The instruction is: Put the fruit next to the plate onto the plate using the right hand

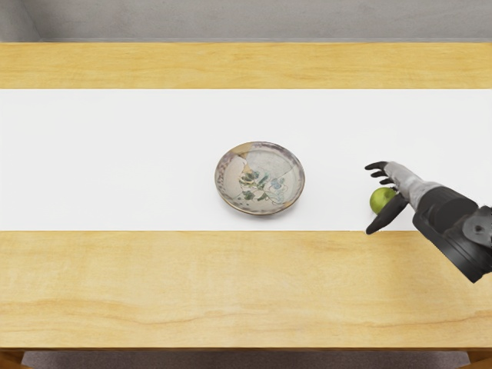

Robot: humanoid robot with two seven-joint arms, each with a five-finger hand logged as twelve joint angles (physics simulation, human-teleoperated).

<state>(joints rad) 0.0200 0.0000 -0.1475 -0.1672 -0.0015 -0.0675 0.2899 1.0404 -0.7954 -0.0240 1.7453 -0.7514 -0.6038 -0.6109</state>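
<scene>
The right hand [398, 187] is held wide. The fingers [377, 167] are spread on the far side of the fruit [380, 201] and the thumb [381, 223] is stretched on its near side, so the fruit lies in the gap just before the palm. Whether it is already touched cannot be told, and no firm hold is seen. The fruit rests on the cloth [115, 154], not on the plate [221, 178], which lies well apart, to the left of the fingertips.

For this step to be done well, the palm should be brought close first. Fingers and thumb should then be closed evenly from both sides, since a round, smooth fruit is probably rolled away if one side is met first. The lift should be begun only when the hold is sure.

Counted: one fruit, one plate, one cloth, one table [231, 284] and one hand in view; the left one is not seen
</scene>
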